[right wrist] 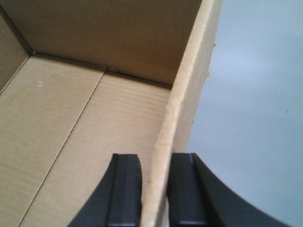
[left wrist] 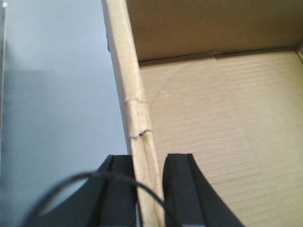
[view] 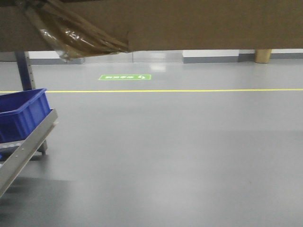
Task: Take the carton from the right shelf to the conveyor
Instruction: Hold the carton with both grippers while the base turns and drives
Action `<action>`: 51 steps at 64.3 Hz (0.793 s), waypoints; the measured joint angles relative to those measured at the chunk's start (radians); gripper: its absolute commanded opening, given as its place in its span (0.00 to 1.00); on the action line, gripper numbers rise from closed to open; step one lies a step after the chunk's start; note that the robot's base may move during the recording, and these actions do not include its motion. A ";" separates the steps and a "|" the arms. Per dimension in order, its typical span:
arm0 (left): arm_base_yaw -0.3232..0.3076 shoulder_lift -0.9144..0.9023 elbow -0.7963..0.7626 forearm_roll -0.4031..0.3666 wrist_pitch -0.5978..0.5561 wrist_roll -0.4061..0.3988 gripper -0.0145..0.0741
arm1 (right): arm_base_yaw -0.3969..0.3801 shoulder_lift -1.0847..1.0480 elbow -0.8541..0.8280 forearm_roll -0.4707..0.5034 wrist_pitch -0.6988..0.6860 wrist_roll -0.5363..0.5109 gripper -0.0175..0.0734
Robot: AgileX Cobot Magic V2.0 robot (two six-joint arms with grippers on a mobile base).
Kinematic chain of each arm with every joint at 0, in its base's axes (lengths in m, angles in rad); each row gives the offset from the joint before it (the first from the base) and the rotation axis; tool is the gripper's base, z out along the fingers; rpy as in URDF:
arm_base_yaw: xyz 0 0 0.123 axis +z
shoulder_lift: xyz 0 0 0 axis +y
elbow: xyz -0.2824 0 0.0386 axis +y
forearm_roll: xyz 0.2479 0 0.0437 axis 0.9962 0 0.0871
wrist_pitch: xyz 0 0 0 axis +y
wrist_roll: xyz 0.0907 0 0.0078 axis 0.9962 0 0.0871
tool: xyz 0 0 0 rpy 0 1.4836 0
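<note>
An open brown cardboard carton [view: 189, 23] hangs above the floor; its underside, with a loose strip of tape, fills the top of the front view. My left gripper [left wrist: 149, 160] is shut on the carton's left wall [left wrist: 128, 80], one black finger outside and one inside. On the opposite side, my right gripper [right wrist: 155, 160] is shut on the right wall [right wrist: 189, 85] in the same way. The box interior [left wrist: 213, 118] looks empty. At the front view's left edge stand a shelf's steel rail [view: 26, 146] and grey perforated upright [view: 24, 71]. The conveyor is out of view.
A blue plastic bin [view: 21, 113] sits on the rack at the left. Smooth grey floor [view: 180, 151] spreads ahead, crossed by a yellow line [view: 189, 90], with a green floor sign [view: 125, 77] beyond it. A tan post [view: 263, 56] stands at the far wall.
</note>
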 measured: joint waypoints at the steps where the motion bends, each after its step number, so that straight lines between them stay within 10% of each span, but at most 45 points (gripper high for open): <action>1: 0.000 0.000 0.000 0.000 0.000 0.000 0.14 | 0.000 0.000 0.000 0.000 0.000 0.000 0.12; 51: 0.000 0.000 0.000 0.004 0.000 0.000 0.14 | 0.000 0.000 0.000 0.000 0.000 0.000 0.12</action>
